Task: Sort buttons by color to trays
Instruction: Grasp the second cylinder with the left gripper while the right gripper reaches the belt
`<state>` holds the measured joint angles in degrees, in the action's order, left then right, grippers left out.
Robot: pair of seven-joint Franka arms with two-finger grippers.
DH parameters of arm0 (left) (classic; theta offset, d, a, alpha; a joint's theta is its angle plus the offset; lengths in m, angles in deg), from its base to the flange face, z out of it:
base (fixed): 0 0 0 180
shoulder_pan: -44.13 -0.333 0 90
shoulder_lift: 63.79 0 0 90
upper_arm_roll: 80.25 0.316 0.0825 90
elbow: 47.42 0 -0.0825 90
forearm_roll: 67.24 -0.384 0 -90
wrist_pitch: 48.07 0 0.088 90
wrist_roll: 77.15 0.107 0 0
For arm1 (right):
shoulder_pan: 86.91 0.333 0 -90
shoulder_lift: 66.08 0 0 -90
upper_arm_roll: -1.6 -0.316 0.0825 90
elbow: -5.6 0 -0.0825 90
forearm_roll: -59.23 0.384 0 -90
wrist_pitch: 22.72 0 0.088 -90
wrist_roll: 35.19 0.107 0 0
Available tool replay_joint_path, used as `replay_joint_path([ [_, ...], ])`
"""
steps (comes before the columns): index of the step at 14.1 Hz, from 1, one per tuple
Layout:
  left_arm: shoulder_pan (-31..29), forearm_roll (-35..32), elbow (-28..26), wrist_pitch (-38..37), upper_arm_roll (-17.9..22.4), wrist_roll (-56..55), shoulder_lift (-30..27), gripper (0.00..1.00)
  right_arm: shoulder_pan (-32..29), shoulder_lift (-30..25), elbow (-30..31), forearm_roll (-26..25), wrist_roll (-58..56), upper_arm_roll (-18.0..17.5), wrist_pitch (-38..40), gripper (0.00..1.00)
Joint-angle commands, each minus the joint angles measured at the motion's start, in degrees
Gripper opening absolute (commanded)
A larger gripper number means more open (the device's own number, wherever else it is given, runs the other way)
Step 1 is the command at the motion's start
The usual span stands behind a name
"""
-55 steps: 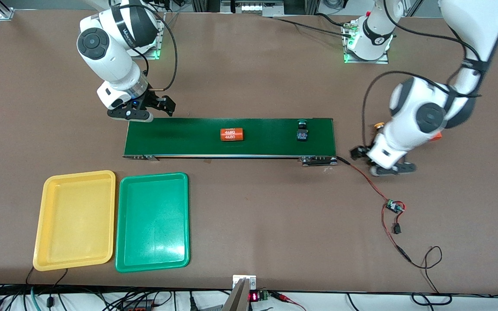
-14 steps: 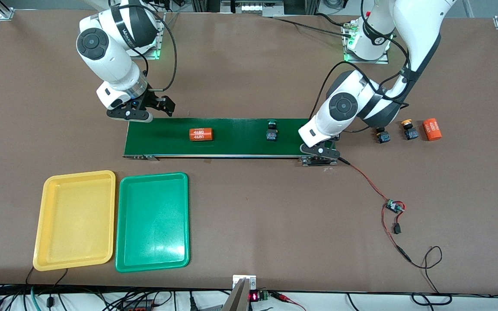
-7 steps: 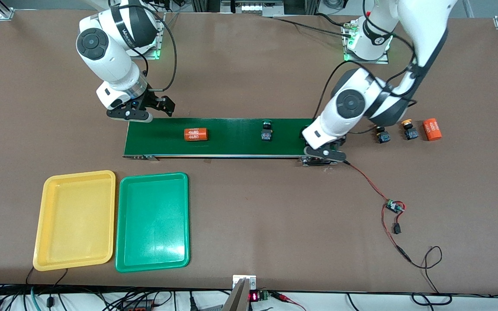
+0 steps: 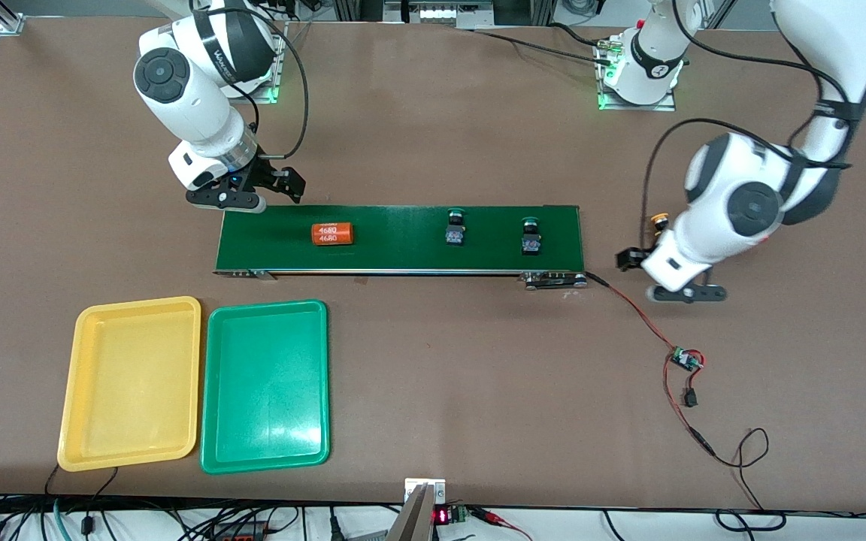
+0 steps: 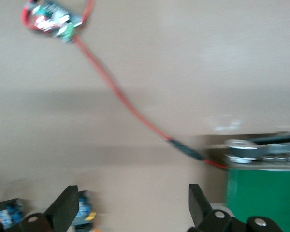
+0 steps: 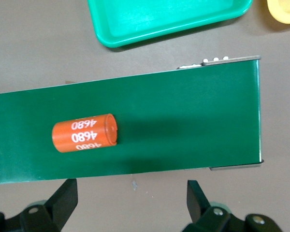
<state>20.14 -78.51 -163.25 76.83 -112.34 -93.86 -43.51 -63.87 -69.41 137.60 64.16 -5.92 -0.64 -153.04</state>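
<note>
Two green-capped buttons point(image 4: 455, 227) point(image 4: 530, 234) stand on the dark-green belt point(image 4: 403, 255), toward the left arm's end. A yellow-capped button point(image 4: 658, 220) stands on the table off that belt end, partly hidden by the left arm. My left gripper point(image 4: 658, 276) hangs open and empty over the table just by it. In the left wrist view a blue button body point(image 5: 83, 214) shows beside one finger of that gripper point(image 5: 130, 208). My right gripper point(image 4: 260, 191) waits open at the belt's other end, also seen in its wrist view point(image 6: 130, 203). The yellow tray point(image 4: 131, 383) and green tray point(image 4: 264, 386) lie side by side, nearer the camera.
An orange cylinder printed 4680 point(image 4: 331, 234) point(image 6: 84, 133) lies on the belt near the right gripper. A red wire point(image 4: 640, 319) point(image 5: 125, 104) runs from the belt's end to a small circuit board point(image 4: 685, 359) point(image 5: 50, 19) and on to the table's front edge.
The left gripper opened, left a second green button on the belt's end and swung away off the belt. The cylinder and first green button rode toward the right arm's end.
</note>
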Motion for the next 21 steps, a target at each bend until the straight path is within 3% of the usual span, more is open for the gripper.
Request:
replay_joint_path([
  [1, -5.9, -0.2, -0.3, 0.1, -0.7, 3.1, 2.1, 1.0, 2.6, 3.4, -1.1, -0.4, 3.6, 0.0, -3.1, 1.0],
  [8, -17.0, -1.2, -0.4, 0.6, -0.7, 4.0, 4.8, 1.0, 11.0, 14.7, -10.9, -0.4, 14.5, 0.1, -6.2, 1.0],
  [13, -28.1, -1.3, -0.9, 0.0, -0.7, 14.8, 4.7, 1.0, 10.9, 16.6, -11.3, -0.5, 14.5, 0.1, -6.2, 1.0],
  [14, -28.9, -1.3, -1.6, -0.4, -0.6, 15.0, 4.5, 1.0, 10.9, 16.9, -11.4, -1.0, 14.3, 0.1, -6.3, 1.0],
  [17, -32.3, -4.0, -4.1, -0.8, -0.7, 15.1, 4.2, 1.0, 11.1, 19.1, -11.8, -9.3, 14.6, 0.0, -6.7, 1.0],
  [21, -34.0, -5.8, -7.8, -0.4, -0.6, 15.0, 4.1, 1.0, 11.8, 19.3, -12.1, -8.9, 14.9, 0.0, -6.5, 1.0],
])
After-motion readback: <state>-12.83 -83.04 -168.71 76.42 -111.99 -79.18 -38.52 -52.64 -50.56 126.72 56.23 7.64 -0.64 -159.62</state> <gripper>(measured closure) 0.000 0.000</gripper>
